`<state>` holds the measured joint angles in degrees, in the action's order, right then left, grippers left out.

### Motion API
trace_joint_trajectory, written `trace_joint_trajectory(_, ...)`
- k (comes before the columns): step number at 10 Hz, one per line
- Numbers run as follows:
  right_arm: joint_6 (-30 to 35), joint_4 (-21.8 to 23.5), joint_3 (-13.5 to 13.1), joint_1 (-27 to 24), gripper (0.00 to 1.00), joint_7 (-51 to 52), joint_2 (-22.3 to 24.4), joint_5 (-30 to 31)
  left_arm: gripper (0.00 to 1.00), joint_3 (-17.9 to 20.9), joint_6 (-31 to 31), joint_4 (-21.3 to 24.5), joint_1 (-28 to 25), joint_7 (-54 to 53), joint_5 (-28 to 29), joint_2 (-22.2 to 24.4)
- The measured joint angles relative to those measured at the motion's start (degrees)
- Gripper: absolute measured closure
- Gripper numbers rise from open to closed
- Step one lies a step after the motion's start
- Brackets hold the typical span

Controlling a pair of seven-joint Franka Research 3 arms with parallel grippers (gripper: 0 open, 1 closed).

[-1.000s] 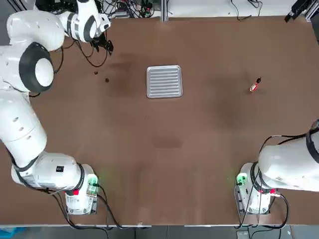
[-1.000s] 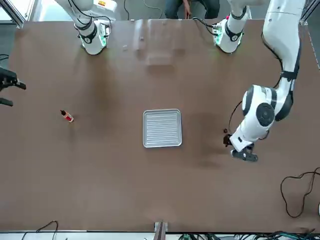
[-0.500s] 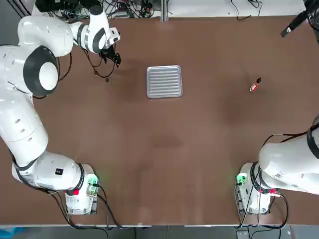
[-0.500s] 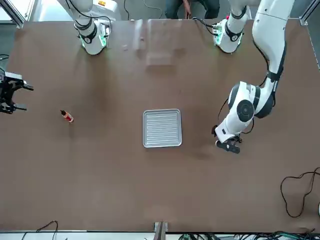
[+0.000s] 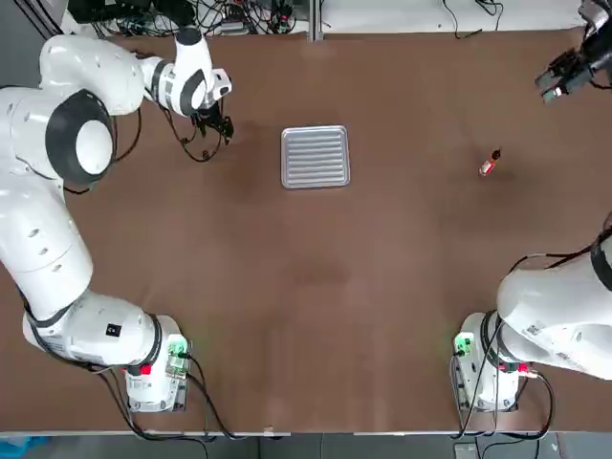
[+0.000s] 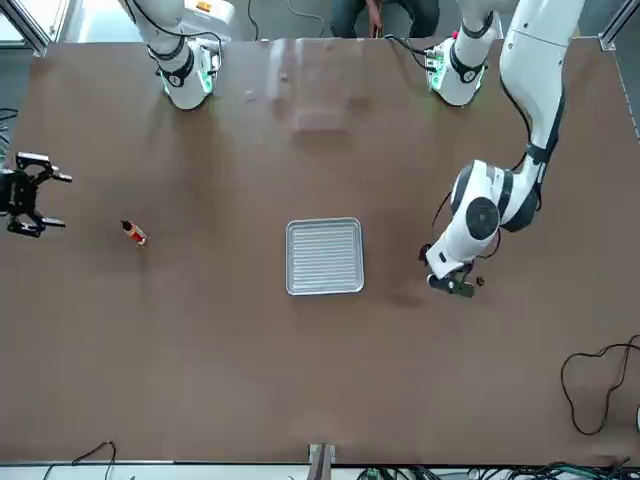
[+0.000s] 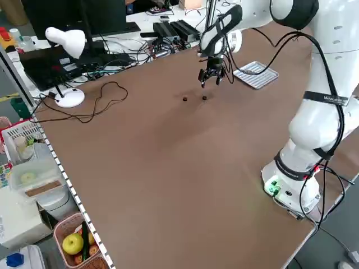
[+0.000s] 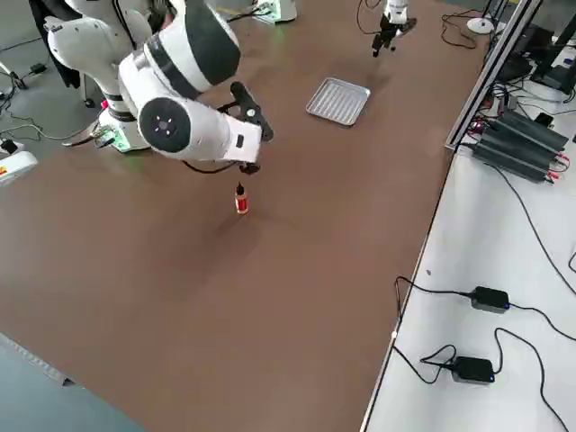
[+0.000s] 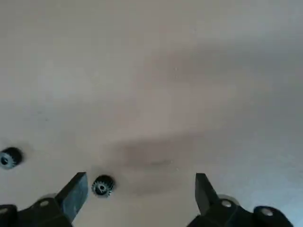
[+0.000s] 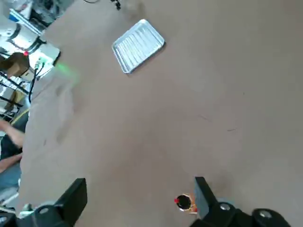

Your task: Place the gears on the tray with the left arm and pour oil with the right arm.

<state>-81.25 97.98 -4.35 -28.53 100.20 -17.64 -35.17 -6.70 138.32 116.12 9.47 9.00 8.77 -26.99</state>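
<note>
Two small dark gears (image 7: 184,99) (image 7: 204,98) lie on the brown table, to the left of the ribbed silvery tray (image 5: 316,156). My left gripper (image 5: 215,127) hovers open just over them. In the left wrist view one gear (image 9: 102,186) shows close beside a finger (image 9: 75,191), and the other gear (image 9: 9,157) lies outside the gap. The orange-red oil bottle (image 5: 489,165) lies on the right half of the table. My right gripper (image 5: 557,84) hangs open close to the bottle (image 10: 184,202).
A white desk lamp (image 7: 66,39) and loose black cables (image 7: 106,101) sit at the far left corner. Power adapters (image 8: 490,299) lie on the white bench beyond the table's far edge. The brown table (image 5: 325,287) stretches bare between tray and arm bases.
My left gripper has swung from the far left corner toward the gears and come down over them. My right gripper has moved in from the far right corner toward the oil bottle.
</note>
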Motion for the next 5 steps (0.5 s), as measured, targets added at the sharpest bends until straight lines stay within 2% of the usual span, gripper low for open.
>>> trace_joint_trajectory(5, 1.3, 2.0, 0.0, -4.8, 0.00, 22.4, -8.8, -6.5, 0.00, 0.3, 5.2, 5.2, -5.1, 0.6, 0.0, 0.2)
